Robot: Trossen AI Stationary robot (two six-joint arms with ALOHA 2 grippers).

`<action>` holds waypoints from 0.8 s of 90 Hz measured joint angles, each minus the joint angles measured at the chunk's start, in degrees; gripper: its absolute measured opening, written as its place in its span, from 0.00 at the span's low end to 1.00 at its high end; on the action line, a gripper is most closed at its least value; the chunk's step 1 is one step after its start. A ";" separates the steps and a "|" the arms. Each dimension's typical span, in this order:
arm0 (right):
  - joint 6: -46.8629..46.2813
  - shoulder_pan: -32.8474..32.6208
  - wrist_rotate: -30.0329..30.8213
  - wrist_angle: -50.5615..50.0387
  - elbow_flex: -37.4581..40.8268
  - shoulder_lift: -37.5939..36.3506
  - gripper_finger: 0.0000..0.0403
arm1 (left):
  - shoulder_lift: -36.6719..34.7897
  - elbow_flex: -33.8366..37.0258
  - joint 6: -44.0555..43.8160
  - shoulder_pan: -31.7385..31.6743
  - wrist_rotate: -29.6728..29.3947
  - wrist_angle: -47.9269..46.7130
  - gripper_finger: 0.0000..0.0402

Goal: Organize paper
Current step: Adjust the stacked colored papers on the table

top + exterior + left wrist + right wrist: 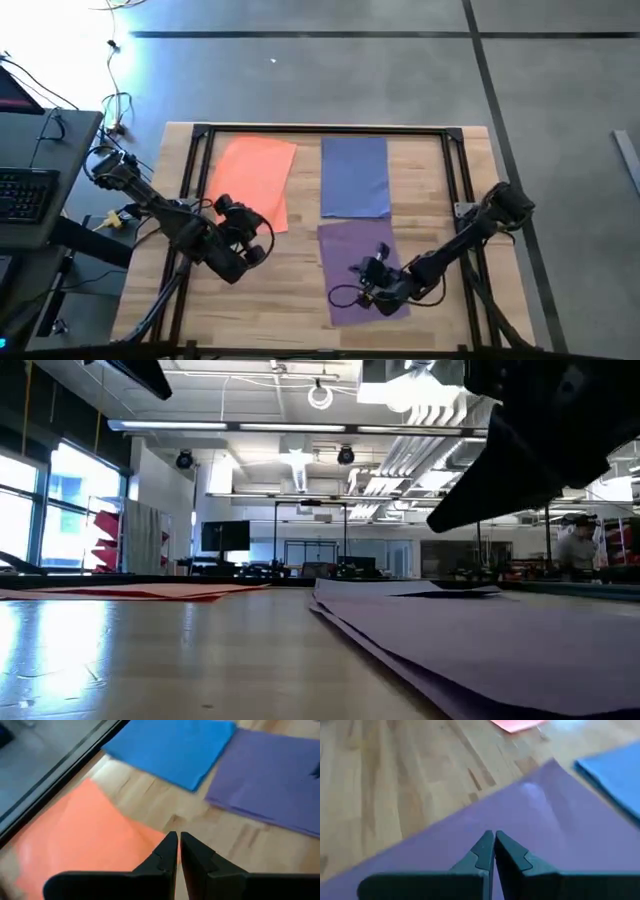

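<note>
So there are three sets of paper on the wooden worktop (pixel 300 290), sorted by colour. The orange paper (pixel 250 180) lies at the far left, a bit skewed, the blue paper (pixel 355 176) sits at the far middle, squared up, and the purple paper (pixel 350 262) is nearer to the front, just below the blue one and nearly touching its near edge. From the low view the purple stack looks like several sheets, edges slightly fanned out.

The left gripper (pixel 262 243) hovers near the near right corner of the orange paper. In its wrist view the jaws are closed, tips almost touching with nothing between them, and that orange corner is right under them.

The right gripper (pixel 372 272) is over the near part of the purple paper. Its jaws are pressed together too, pointing down at the purple sheet; I can't tell whether the tips actually touch the paper.

A black metal frame (pixel 320 130) runs round the far edge and sides of the worktop. Off to the left there's a keyboard (pixel 25 195) on a side desk, and cables trail on the grey floor (pixel 400 70).
</note>
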State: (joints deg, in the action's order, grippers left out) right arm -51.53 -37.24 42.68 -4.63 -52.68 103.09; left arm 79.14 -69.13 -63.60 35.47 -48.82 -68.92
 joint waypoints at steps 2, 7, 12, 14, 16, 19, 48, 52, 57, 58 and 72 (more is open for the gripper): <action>-1.56 0.16 0.13 -0.26 0.45 0.00 0.00 | 0.06 0.75 -1.24 -0.12 0.18 0.07 0.00; -3.75 0.83 0.34 -0.67 1.36 0.15 0.00 | 0.08 3.22 -3.41 -1.26 2.57 1.16 0.00; -3.83 1.58 0.32 -0.61 1.95 0.15 0.00 | 0.08 6.02 -3.08 -3.15 5.66 3.94 0.00; -3.74 2.01 0.28 -0.58 2.02 0.15 0.00 | 0.08 7.20 -2.39 -3.97 6.54 5.09 0.00; -3.68 2.41 0.21 -0.53 2.06 0.15 0.00 | 0.08 8.40 -1.81 -4.92 7.57 6.27 0.00; -3.69 3.05 0.15 -0.44 2.07 0.15 0.00 | 0.08 10.01 -0.77 -6.41 9.61 7.26 0.00; 5.11 9.53 -3.15 12.07 2.11 0.15 0.00 | -0.75 19.13 19.23 -22.97 22.21 15.40 0.22; 6.78 10.20 -4.05 14.73 2.11 0.15 0.00 | -0.77 20.91 24.06 -25.09 25.29 18.63 0.27; 8.45 10.79 -5.02 17.21 2.11 0.15 0.00 | -0.71 22.91 29.73 -27.38 28.63 21.72 0.33; 8.72 10.88 -5.16 17.60 2.11 0.15 0.00 | -0.71 23.24 30.81 -27.81 29.18 22.12 0.34; 11.51 11.44 -5.38 19.87 2.11 0.16 0.00 | -0.73 25.89 41.60 -32.37 31.67 24.15 0.48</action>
State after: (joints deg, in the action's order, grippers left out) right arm -40.02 -25.79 37.30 15.24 -50.57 103.25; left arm 78.41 -43.24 -22.00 3.10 -17.15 -44.77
